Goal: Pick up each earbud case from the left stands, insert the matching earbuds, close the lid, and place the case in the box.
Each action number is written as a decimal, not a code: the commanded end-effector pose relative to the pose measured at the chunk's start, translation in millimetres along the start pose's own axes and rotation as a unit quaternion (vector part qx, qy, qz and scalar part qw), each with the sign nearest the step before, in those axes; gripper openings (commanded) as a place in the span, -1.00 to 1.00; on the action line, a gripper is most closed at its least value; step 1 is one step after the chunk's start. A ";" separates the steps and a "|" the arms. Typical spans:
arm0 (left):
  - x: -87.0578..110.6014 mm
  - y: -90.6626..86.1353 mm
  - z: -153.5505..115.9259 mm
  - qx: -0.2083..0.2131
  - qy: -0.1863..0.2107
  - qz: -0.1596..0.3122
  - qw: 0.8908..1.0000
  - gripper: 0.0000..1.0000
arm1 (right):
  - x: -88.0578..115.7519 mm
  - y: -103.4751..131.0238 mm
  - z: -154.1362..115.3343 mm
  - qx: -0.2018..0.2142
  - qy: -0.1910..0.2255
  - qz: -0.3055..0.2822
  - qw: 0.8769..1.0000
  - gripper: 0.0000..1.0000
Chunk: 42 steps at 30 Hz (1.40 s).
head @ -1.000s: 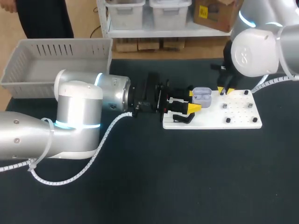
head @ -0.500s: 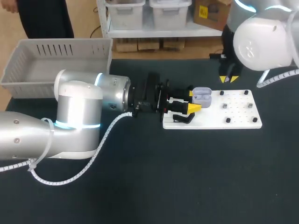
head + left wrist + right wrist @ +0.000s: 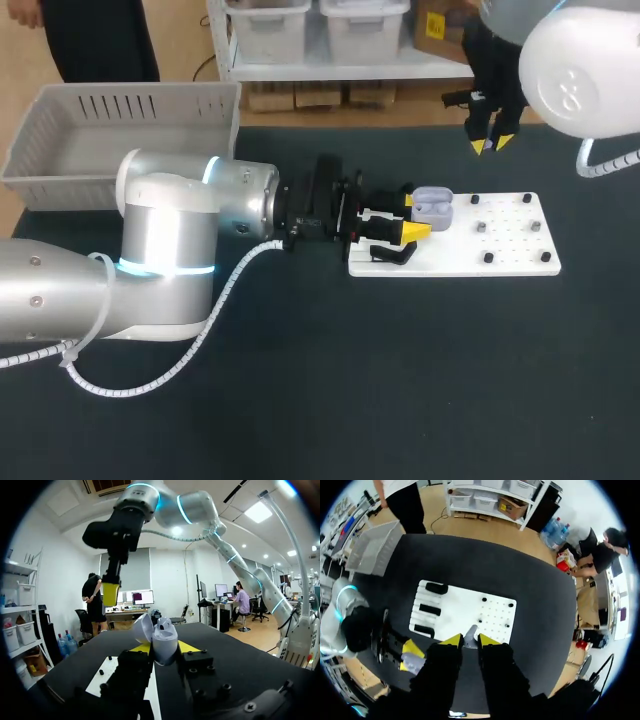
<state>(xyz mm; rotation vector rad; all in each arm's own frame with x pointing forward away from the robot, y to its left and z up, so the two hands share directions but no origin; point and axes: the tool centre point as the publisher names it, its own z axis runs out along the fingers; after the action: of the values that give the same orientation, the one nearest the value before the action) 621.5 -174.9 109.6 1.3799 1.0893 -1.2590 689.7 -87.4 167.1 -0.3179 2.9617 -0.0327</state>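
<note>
As the earbud case (image 3: 433,207) is small, light, hard-shelled and probably slick, with its lid standing open, a hold across the lower shell, clear of the hinge, is judged best. It is held that way, the left fingers (image 3: 413,216) closed on its two sides over the left part of the white board (image 3: 520,250) on the desk (image 3: 400,380). Above the board's far side the right fingers (image 3: 493,144) are nearly together on what appears to be a small pale earbud (image 3: 471,636); it is judged easily dropped, so a light pinch is advised.
</note>
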 end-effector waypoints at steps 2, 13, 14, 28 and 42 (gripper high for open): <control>0.4 -0.5 0.2 -0.001 0.000 0.001 1.000 -1.00 | 5.9 9.8 -30.0 -0.012 0.038 -0.044 0.998 -1.00; 0.4 -0.5 0.2 -0.001 0.000 0.001 1.000 -1.00 | 15.2 25.3 -35.3 -0.040 0.114 -0.114 0.986 -1.00; 0.4 -0.5 0.2 -0.001 0.000 0.001 1.000 -1.00 | 15.2 25.3 -35.3 -0.040 0.114 -0.114 0.986 -1.00; 0.4 -0.5 0.2 -0.001 0.000 0.001 1.000 -1.00 | 15.2 25.3 -35.3 -0.040 0.114 -0.114 0.986 -1.00; 0.4 -0.5 0.2 -0.001 0.000 0.001 1.000 -1.00 | 51.6 40.6 -72.3 -0.042 0.056 -0.120 0.990 -1.00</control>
<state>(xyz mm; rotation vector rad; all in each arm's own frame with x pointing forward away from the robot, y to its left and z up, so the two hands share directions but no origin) 621.5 -174.9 109.6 1.3799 1.0893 -1.2590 651.3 -53.2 222.5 -0.7294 3.1059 0.0488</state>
